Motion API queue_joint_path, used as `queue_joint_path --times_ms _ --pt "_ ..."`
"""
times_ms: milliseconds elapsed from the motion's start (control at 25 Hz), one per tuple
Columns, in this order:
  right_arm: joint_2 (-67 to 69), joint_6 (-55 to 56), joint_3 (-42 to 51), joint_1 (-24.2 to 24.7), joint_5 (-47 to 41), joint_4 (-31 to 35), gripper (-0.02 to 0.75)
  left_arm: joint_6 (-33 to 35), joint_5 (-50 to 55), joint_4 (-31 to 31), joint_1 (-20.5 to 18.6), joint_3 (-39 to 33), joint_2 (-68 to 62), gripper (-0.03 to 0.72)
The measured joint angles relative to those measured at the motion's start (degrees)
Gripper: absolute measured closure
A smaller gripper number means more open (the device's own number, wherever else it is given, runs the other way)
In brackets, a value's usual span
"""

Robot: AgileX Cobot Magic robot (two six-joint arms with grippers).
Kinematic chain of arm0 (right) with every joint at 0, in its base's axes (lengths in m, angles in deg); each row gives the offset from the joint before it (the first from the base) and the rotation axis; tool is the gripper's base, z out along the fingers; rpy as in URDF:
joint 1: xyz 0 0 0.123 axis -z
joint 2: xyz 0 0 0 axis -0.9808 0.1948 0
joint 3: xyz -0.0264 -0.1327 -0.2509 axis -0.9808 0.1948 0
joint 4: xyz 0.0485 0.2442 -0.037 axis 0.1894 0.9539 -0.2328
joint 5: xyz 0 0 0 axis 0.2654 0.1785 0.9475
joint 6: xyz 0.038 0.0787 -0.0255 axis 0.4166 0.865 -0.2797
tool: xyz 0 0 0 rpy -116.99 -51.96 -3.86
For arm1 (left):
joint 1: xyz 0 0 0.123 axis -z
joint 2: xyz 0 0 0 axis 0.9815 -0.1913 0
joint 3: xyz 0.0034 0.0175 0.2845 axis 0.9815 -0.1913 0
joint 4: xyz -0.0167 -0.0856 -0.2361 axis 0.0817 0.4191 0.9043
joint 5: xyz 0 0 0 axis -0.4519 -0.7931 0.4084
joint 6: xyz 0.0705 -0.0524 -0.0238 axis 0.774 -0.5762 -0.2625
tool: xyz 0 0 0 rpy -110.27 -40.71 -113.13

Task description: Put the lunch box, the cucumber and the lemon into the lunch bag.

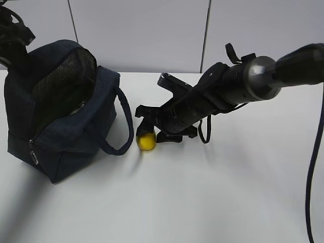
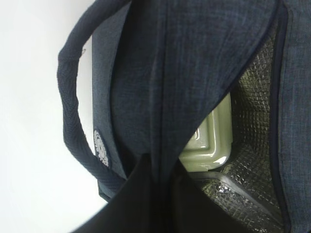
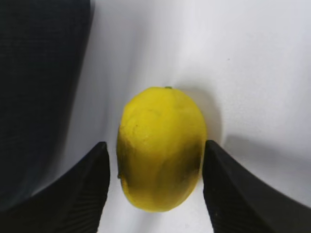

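Note:
The navy lunch bag point(image 1: 71, 126) stands open at the left, and in the left wrist view point(image 2: 146, 73) its silver lining shows. The lunch box point(image 2: 209, 141) lies inside it, only a corner of its sage-green lid showing. My left gripper point(image 2: 163, 162) is shut on the bag's upper fabric edge and holds the opening up; in the exterior view point(image 1: 14, 48) it sits behind the bag's top. The lemon point(image 1: 147, 142) lies on the table just right of the bag. My right gripper point(image 3: 155, 144) is open with a finger on each side of the lemon point(image 3: 160, 150). The cucumber is out of view.
The bag's loop handle point(image 1: 124, 121) hangs toward the lemon. The white round logo point(image 2: 100, 145) shows on the bag's side. The white table point(image 1: 212, 202) runs to the front and right. A grey wall point(image 1: 142, 30) stands behind.

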Motion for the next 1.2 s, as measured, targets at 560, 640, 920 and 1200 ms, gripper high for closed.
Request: queue_joint_path --times_ms 560,640,920,1200 --pt "2.0 0.1 -1.3 -0.2 -0.3 2.2 0.4 0.0 0.0 0.0 0.0 0.0 0.0 0.683" --pt "2.0 0.0 -1.4 -0.2 -1.1 2.3 0.418 0.0 0.0 0.0 0.0 0.0 0.0 0.683" --pt "1.4 -0.1 -1.4 0.2 -4.4 2.1 0.441 0.0 0.0 0.0 0.0 0.0 0.0 0.683" --pt "-5.5 -0.2 -1.4 2.2 -8.2 -2.4 0.444 0.0 0.0 0.1 0.0 0.0 0.0 0.683"
